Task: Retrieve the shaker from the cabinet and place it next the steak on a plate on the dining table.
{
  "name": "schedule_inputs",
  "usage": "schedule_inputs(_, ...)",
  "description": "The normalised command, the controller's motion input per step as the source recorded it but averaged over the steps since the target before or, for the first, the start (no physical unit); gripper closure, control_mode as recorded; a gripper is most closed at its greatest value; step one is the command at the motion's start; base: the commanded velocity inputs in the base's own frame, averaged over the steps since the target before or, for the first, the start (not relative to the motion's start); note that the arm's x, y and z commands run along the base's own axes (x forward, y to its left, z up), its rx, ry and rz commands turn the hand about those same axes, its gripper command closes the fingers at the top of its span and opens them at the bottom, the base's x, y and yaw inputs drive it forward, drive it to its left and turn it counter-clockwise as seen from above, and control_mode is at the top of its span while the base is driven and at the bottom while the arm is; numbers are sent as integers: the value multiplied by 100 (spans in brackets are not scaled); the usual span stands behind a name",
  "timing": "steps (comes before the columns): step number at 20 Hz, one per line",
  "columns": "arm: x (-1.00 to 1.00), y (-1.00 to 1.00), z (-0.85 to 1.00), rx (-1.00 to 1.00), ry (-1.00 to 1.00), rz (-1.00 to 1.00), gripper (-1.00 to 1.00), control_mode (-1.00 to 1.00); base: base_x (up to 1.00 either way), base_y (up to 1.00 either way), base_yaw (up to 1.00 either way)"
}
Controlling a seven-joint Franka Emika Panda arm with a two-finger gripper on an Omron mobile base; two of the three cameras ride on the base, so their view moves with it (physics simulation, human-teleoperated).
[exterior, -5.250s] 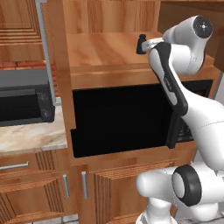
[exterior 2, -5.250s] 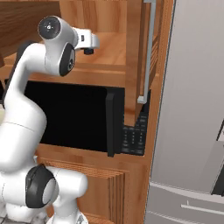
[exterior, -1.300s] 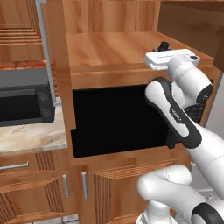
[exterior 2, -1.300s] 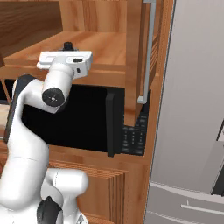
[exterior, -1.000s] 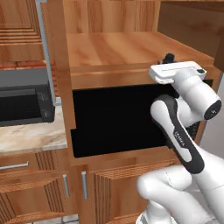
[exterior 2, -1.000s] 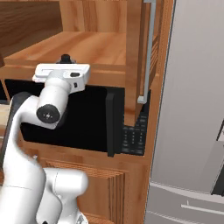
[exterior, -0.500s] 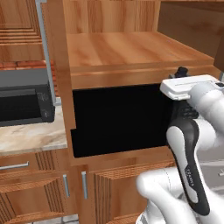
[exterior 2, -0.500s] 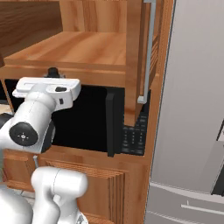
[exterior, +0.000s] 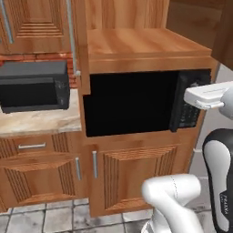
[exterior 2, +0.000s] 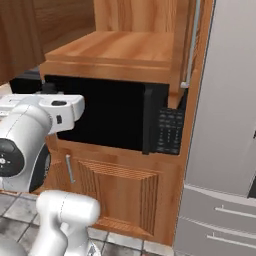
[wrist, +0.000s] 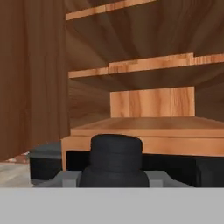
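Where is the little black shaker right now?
In the hand view the shaker sits at the bottom centre, held between the hand's two grey fingers, in front of the wooden cabinet shelf.

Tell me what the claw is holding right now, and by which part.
The shaker, gripped low on its body by the fingertips on either side; its narrower rounded top stands free above them.

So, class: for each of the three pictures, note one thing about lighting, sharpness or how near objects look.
Left base view: even, shadowless lighting; the microwave door is flat black, no glare. Right base view: the white arm looms oversized beside the fridge. Hand view: soft and blurry; the shaker sits large at the bottom, and the cabinet interior is dim.
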Motion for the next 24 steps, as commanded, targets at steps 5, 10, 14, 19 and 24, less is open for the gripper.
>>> schedule_inputs(5,0,0,0,0,0,0,100,100,-93,100,30)
schedule_inputs(10,0,0,0,0,0,0,100,100,-21,40,91)
schedule_inputs(14,0,0,0,0,0,0,100,100,0,0,100)
schedule_inputs(19,0,0,0,0,0,0,100,100,0,0,100)
schedule_inputs(24,0,0,0,0,0,0,100,100,0,0,100)
